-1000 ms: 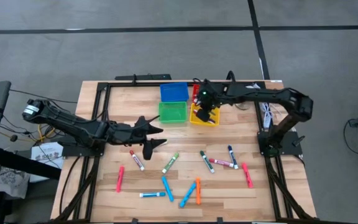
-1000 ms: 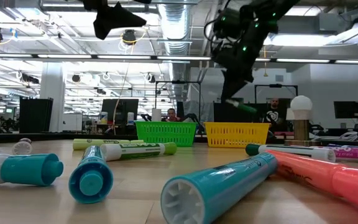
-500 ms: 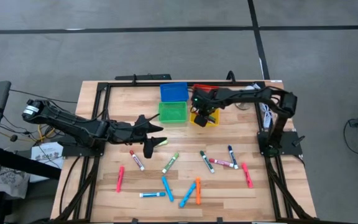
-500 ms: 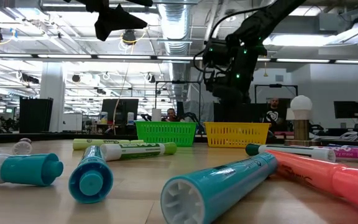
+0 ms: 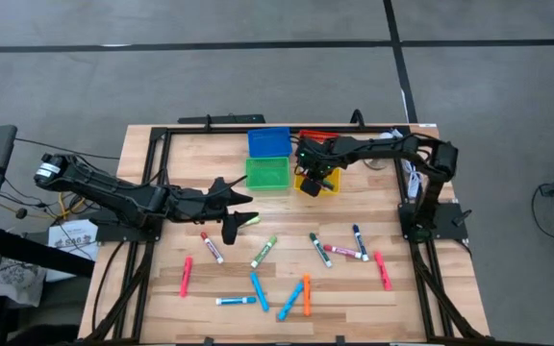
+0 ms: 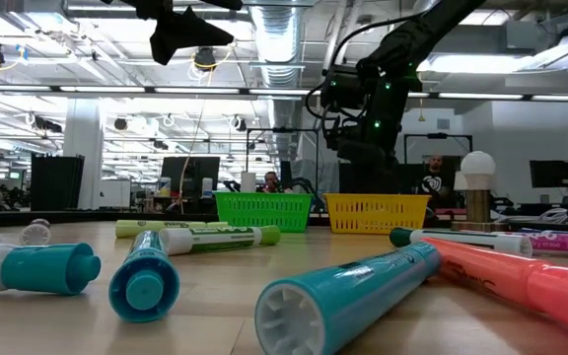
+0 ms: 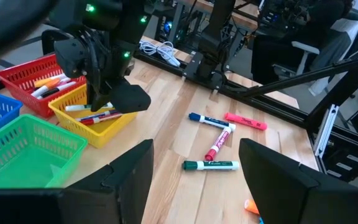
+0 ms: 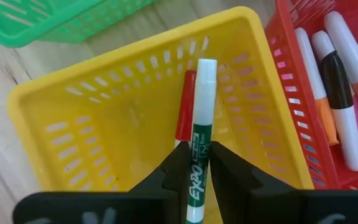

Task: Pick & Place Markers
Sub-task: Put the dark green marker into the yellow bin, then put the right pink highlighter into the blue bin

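Note:
My right gripper (image 8: 196,158) is shut on a white marker with a green label (image 8: 199,124), low over the yellow bin (image 5: 314,183). A red marker (image 8: 185,106) lies in that bin. Several more markers (image 5: 264,252) lie flat and scattered on the near half of the wooden table. My left gripper (image 5: 243,213) hangs open above the table's left middle, with nothing between its fingers (image 7: 135,180). My right gripper pinches the marker's green-labelled barrel (image 8: 197,163) between its two fingers. They come steeply from above, and the marker runs on past the fingertips. Its white far end (image 8: 207,67) points down into the yellow bin (image 8: 104,124). Whether that end touches the bin's floor I cannot tell.
A green bin (image 5: 266,173) stands left of the yellow one, with a blue bin (image 5: 268,142) behind it. A red bin (image 8: 353,62) beside the yellow one holds several markers. A black frame rails the table's edges. People and desks show in the room beyond.
My right gripper has gone down with the green-labelled marker, tipping steeper, from above the yellow bin to its rim. The marker, which showed slanted above the bin in the low view, is now hidden behind the bin's wall there.

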Motion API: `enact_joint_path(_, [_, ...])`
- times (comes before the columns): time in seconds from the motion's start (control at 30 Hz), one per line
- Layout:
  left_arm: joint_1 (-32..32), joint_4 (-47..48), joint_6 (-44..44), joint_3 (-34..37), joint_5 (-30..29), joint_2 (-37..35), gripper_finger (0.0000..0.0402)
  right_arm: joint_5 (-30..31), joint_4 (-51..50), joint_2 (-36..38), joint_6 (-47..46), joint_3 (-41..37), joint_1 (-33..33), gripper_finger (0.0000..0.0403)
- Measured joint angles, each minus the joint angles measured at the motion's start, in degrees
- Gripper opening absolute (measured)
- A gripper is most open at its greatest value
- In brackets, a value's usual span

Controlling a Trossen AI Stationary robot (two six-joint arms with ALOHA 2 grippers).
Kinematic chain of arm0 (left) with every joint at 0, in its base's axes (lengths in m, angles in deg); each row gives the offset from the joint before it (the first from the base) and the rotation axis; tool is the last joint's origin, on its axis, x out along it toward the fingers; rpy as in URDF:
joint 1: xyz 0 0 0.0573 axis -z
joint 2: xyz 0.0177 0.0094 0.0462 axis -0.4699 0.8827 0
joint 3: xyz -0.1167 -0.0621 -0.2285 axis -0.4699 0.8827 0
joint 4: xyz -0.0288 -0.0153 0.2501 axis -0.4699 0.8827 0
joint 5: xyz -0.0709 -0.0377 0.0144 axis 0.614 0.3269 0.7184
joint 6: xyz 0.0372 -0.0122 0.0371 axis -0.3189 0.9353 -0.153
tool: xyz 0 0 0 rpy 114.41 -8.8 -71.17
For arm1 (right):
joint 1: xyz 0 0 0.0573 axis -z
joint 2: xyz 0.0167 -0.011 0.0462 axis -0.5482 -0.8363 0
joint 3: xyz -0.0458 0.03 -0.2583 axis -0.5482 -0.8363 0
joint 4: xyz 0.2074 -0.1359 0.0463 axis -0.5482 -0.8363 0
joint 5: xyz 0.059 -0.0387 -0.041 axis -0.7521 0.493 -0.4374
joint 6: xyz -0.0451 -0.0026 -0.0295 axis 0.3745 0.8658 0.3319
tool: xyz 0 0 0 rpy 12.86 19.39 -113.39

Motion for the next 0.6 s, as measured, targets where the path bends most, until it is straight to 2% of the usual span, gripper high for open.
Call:
enact_joint_path(0.37, [0.0,0.0,0.0,0.0,0.0,0.0,0.0236,0.0,-0.2,0.5,0.0,0.0,0.0,0.0093])
enact_joint_path(0.6, [0.0,0.0,0.0,0.0,0.0,0.0,0.0236,0.1,-4.3,1.9,0.0,4.5,-0.3,0.0096])
